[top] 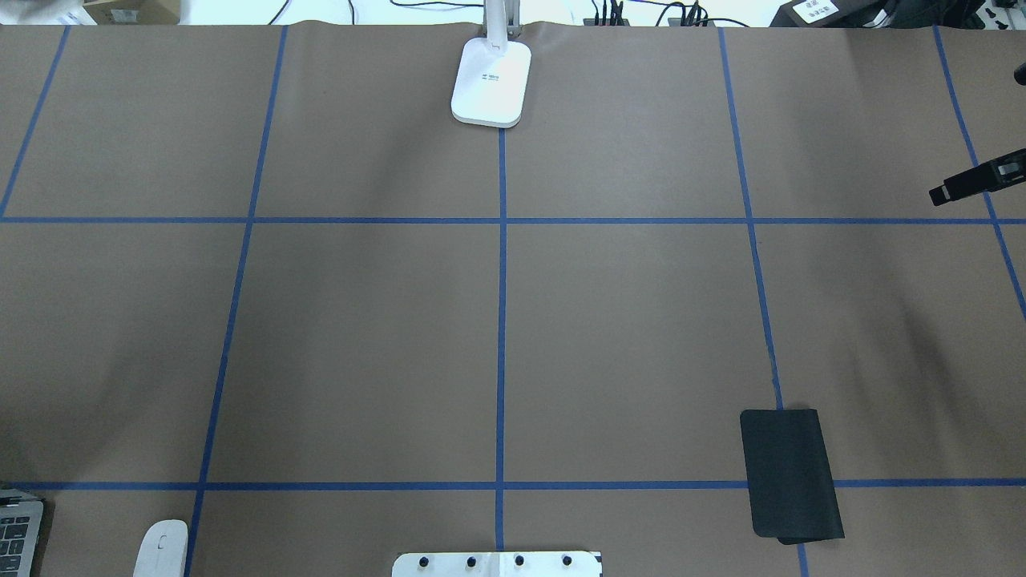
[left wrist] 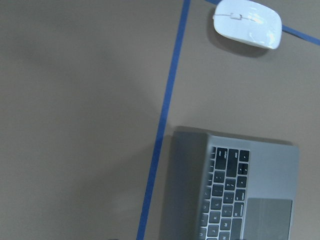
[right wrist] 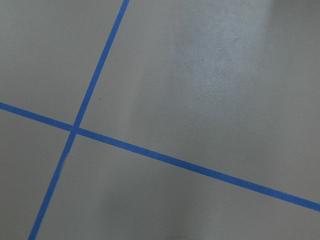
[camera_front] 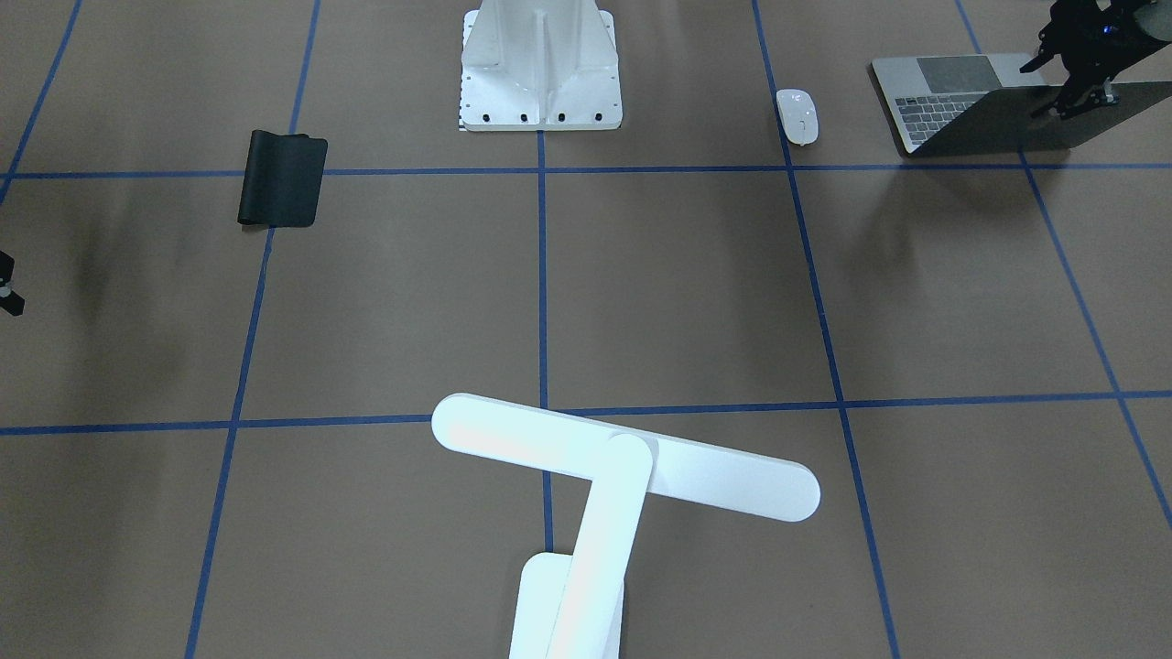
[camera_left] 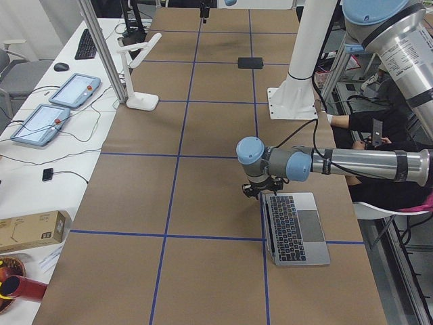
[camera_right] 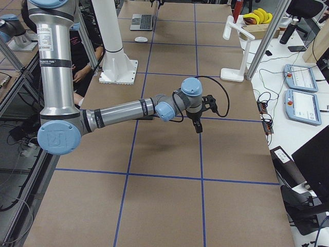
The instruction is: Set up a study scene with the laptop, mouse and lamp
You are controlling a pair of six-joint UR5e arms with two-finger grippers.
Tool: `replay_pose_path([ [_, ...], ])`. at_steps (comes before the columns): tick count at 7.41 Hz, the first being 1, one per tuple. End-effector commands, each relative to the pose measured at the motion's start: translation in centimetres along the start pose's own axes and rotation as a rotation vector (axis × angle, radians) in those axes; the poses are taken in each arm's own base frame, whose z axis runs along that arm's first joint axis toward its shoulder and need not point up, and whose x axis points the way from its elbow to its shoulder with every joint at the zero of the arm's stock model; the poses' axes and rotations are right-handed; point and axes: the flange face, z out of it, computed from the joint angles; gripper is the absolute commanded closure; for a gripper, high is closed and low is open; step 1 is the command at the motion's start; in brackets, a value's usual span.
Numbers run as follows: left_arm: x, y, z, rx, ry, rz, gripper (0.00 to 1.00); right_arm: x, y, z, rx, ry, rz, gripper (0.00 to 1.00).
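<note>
The slim space-grey metal laptop point(camera_front: 952, 101) sits open in the upper right of the front-facing view. The left gripper point(camera_front: 1062, 87) is at its raised lid's edge (whether the fingers pinch it, I cannot tell). The small white oval mouse point(camera_front: 797, 115) lies just left of the laptop. The tall white desk lamp point(camera_front: 623, 467) stands at bottom centre. The right gripper point(camera_right: 198, 125) hangs mid-frame over the brown, blue-taped table point(camera_right: 164, 206) in the right-side view; its fingers are wide open.
</note>
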Motion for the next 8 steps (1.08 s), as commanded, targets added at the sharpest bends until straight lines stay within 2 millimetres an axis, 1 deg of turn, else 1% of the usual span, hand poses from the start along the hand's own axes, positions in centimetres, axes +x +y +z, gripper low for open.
replay_pose_path([
  [1,0.5,0.5,0.1,-0.004,0.006,-0.005,0.48,0.0,0.1,0.0,-0.001,0.000,0.001,0.00],
  [2,0.5,0.5,0.0,-0.003,0.004,-0.005,0.52,0.0,0.1,0.0,-0.001,0.000,0.001,0.00],
  [3,0.5,0.5,-0.1,-0.001,-0.001,-0.004,0.61,0.0,0.1,0.0,-0.001,0.000,0.001,0.00],
  [4,0.4,0.6,-0.4,0.003,-0.010,-0.005,0.66,0.1,0.1,0.0,-0.002,-0.001,0.002,0.00],
  [5,0.5,0.6,-0.7,0.007,-0.018,-0.001,0.67,0.2,0.2,0.2,-0.005,0.000,0.004,0.00],
  [8,0.5,0.9,-1.4,0.018,-0.041,-0.015,0.80,0.3,0.2,0.3,-0.008,0.000,0.007,0.00],
])
